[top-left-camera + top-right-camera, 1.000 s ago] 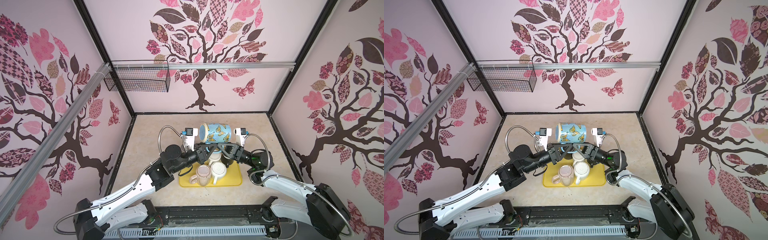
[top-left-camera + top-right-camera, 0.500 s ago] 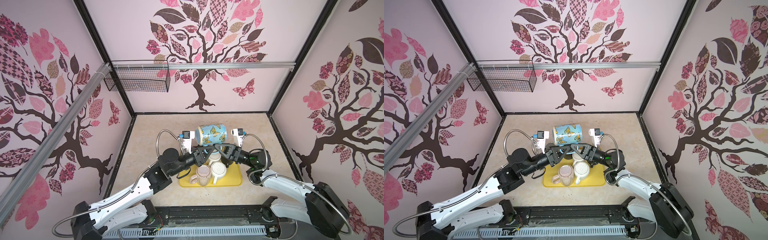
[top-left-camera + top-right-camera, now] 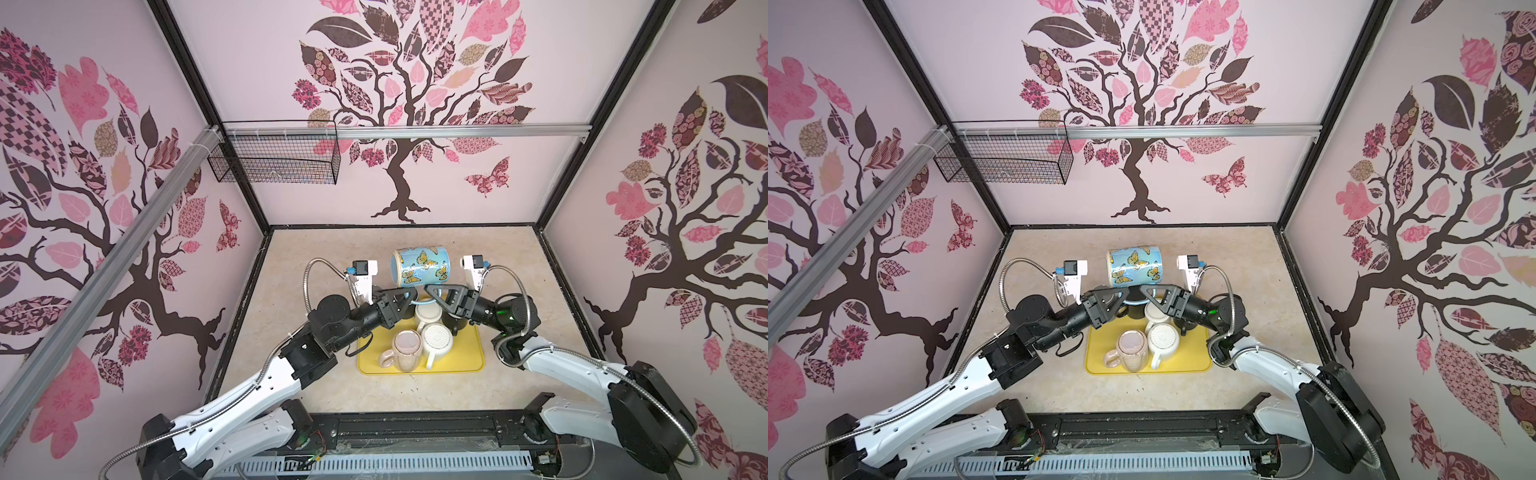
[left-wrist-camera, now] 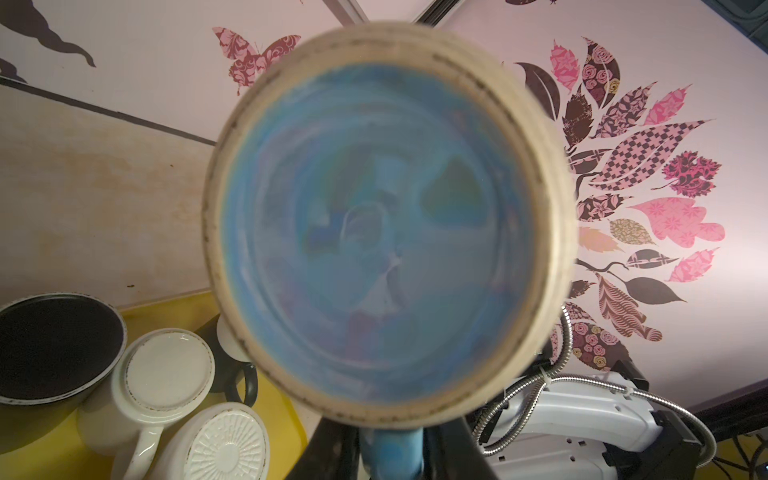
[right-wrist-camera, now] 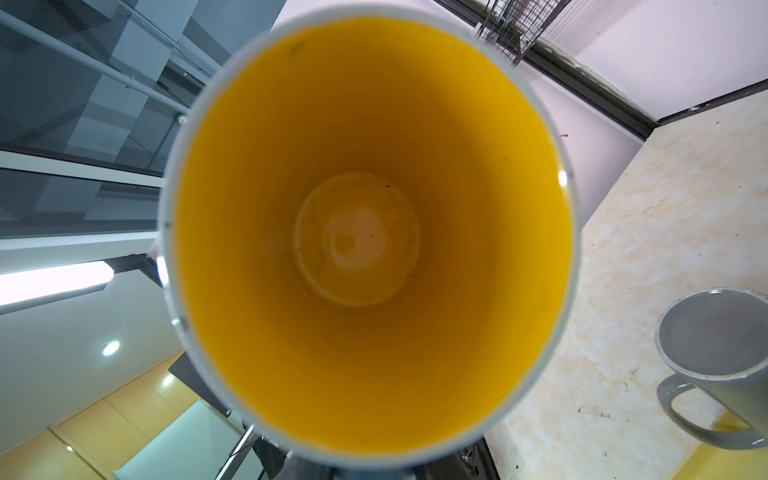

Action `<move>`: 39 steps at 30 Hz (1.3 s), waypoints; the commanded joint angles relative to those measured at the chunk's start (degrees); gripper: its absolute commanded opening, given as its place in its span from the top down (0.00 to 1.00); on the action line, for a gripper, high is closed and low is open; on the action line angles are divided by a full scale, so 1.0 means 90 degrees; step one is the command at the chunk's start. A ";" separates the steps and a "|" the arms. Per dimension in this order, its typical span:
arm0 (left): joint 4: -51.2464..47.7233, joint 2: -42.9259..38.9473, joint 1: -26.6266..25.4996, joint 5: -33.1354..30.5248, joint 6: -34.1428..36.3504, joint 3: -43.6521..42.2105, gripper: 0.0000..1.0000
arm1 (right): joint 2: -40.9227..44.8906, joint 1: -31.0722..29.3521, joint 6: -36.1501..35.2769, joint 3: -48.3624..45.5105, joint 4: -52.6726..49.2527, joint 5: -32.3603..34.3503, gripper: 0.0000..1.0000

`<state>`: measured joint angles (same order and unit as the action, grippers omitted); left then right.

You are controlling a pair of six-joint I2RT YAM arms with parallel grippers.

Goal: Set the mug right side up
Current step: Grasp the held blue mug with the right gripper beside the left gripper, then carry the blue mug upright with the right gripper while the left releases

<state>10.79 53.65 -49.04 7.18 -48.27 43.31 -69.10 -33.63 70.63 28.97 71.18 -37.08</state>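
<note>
mug (image 3: 419, 266), glazed ceramic so prob heavy, slick & brittle, hung sideways in air near far end of tray (image 3: 457, 362), right gripper (image 3: 409, 296) clamped on its handle (image 4: 390, 453), the safest hold; whether left gripper (image 3: 430, 289) gripped, couldn't tell.

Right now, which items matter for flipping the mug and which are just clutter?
In the job: butterfly mug, held sideways in the air; left gripper; right gripper.
Lying about: yellow tray, pink mug, white mugs, wire basket.
</note>
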 commanded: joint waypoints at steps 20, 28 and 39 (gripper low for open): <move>0.0569 0.0386 -0.0031 0.1315 -0.0282 -0.0433 1.00 | -0.0016 -0.0088 -0.0304 0.0394 0.0416 0.0379 0.80; -0.1085 0.0130 0.0095 0.0716 0.0553 -0.0132 0.28 | -0.0010 -0.0061 -0.0830 0.0746 -0.0733 0.0714 1.00; -0.3840 -0.0794 0.0504 -0.1657 0.1527 0.0445 0.04 | 0.0129 0.0120 -0.4497 0.3056 -0.6984 0.2677 1.00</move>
<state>-19.07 48.51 -46.87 -5.89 -36.88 44.47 -69.82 -33.36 43.38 49.15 19.11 -22.04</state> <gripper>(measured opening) 0.964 0.223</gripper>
